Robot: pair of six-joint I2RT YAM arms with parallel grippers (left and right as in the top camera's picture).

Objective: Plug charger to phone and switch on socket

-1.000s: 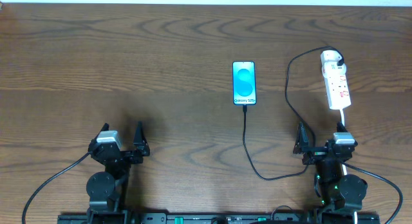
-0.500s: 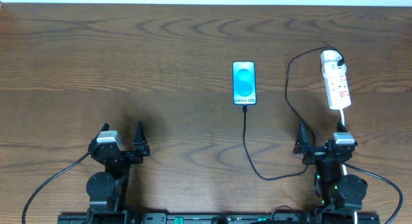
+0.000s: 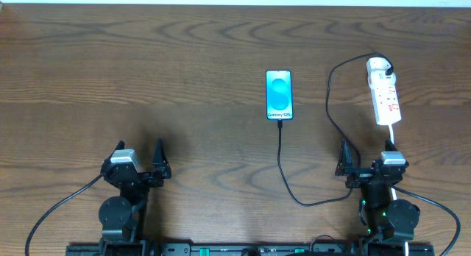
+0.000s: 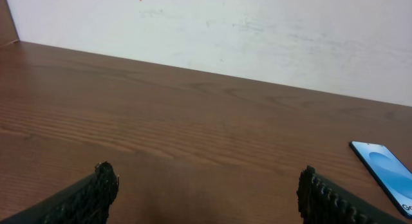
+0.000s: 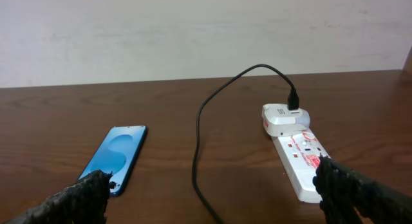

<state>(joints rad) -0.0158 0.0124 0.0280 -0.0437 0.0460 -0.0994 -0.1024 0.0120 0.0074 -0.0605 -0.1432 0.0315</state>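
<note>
The phone [image 3: 279,94] lies flat at the table's middle, blue screen up, its white strip at the near end. The black charger cable [image 3: 283,162] runs from the phone's near end, loops toward my right arm, then up to a white adapter on the socket [image 3: 385,92], a white power strip at the right. The plug tip sits at the phone's near edge. My left gripper [image 3: 140,157] is open and empty at the near left. My right gripper [image 3: 366,159] is open and empty, just short of the strip. The right wrist view shows phone [image 5: 116,156], cable [image 5: 199,147] and strip [image 5: 299,156].
The strip's white cord [image 3: 394,134] runs down past my right gripper. The phone's corner [image 4: 386,174] shows at the right edge of the left wrist view. A pale wall [image 4: 225,31] stands behind the table's far edge.
</note>
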